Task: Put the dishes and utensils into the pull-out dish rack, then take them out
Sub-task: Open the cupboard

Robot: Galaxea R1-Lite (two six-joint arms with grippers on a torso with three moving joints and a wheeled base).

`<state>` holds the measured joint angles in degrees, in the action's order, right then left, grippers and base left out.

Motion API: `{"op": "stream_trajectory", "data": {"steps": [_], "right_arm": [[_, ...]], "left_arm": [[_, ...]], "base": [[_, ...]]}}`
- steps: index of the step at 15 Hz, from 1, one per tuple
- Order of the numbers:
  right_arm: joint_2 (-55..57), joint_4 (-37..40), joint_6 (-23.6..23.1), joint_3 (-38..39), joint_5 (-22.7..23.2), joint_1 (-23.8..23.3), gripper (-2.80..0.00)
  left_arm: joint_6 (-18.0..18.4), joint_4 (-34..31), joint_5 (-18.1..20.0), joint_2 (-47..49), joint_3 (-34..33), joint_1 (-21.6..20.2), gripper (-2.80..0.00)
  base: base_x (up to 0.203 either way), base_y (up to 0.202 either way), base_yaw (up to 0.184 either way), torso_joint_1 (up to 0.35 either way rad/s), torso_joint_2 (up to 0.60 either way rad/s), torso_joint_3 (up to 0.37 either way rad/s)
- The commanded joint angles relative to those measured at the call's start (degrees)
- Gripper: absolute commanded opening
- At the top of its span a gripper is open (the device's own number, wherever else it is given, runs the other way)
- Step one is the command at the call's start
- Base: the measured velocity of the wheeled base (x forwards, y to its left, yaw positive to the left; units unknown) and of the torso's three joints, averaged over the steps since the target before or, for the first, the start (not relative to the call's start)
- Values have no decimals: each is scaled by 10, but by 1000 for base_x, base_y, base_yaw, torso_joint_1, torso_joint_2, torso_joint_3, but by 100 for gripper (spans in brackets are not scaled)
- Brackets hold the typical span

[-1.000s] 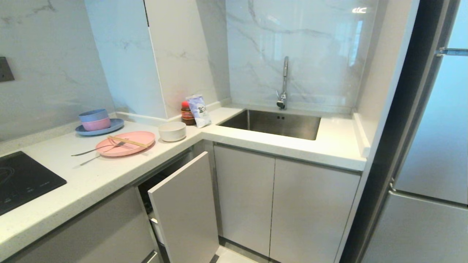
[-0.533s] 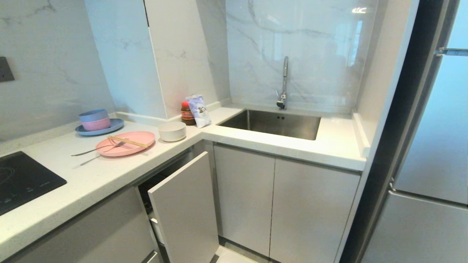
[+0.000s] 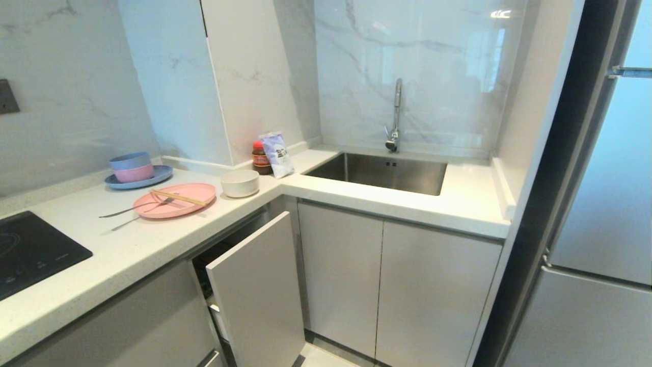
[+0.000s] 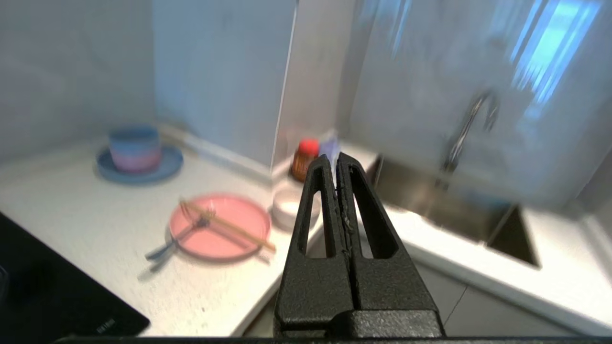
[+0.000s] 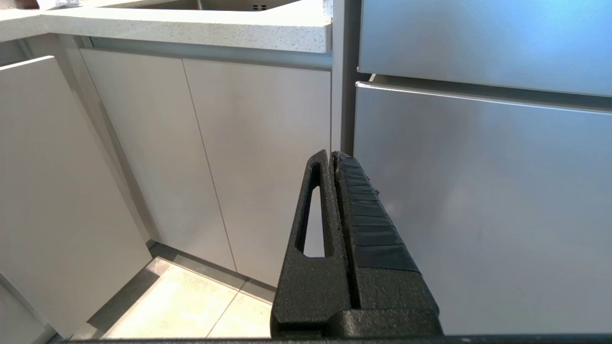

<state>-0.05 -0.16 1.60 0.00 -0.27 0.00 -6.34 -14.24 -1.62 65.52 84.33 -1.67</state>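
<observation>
Left end effector (image 4: 337, 160): black, fingers pressed together, holding nothing, raised above the tabletop edge and aimed toward the corner of the kitchen; not seen in the head view. Right end effector (image 5: 333, 157): black, fingers together, empty, low in front of the white lower cabinet doors (image 5: 210, 157) and a steel fridge front (image 5: 478, 191), above the tiled floor (image 5: 191, 306). Pink plate (image 3: 175, 200): flat on the white speckled tabletop (image 3: 127, 255), between the hob and the corner. Chopsticks (image 3: 178, 197): wooden pair lying across the plate. Metal cutlery (image 3: 133, 210): a fork among it, heads on the plate rim, handles trailing onto the tabletop toward the hob. Off-white bowl (image 3: 240, 183): upright, just beside the plate on the sink side. Pull-out dish rack (image 3: 257, 290): its white front panel stands partly drawn out below the tabletop under the plate; the interior is dark and mostly hidden. Blue plate (image 3: 138, 178): behind the pink plate near the wall, carrying stacked blue and pink small bowls (image 3: 131, 166). Red-capped jar (image 3: 260, 158) and white packet (image 3: 277, 154): in the corner. Black hob (image 3: 30, 252): at the left. Steel sink (image 3: 379, 173) with tap (image 3: 396, 114): to the right.
</observation>
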Motion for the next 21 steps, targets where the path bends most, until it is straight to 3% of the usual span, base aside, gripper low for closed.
{"op": "stream_trajectory", "data": {"steps": [1,5,10,13,17,21], "right_arm": [[-1,0,0,0,0,0,-280],[-1,0,1,1,0,0,-280],[-1,0,0,0,0,0,-280],[-1,0,0,1,0,0,-280],[-1,0,0,1,0,0,-280],[-1,0,0,1,0,0,-280]], "left_arm": [[-1,-2,-3,124,12,7,-280],[1,-15,-7,258,20,46,-280],[23,-112,-34,385,54,88,-280],[44,-137,-42,450,61,98,-280],[46,-142,-84,526,83,101,-280],[44,-142,-93,586,103,101,-280]], "base": [[0,0,0,0,0,0],[0,0,0,0,0,0],[0,0,0,0,0,0],[0,0,0,0,0,0],[0,0,0,0,0,0],[0,0,0,0,0,0]]}}
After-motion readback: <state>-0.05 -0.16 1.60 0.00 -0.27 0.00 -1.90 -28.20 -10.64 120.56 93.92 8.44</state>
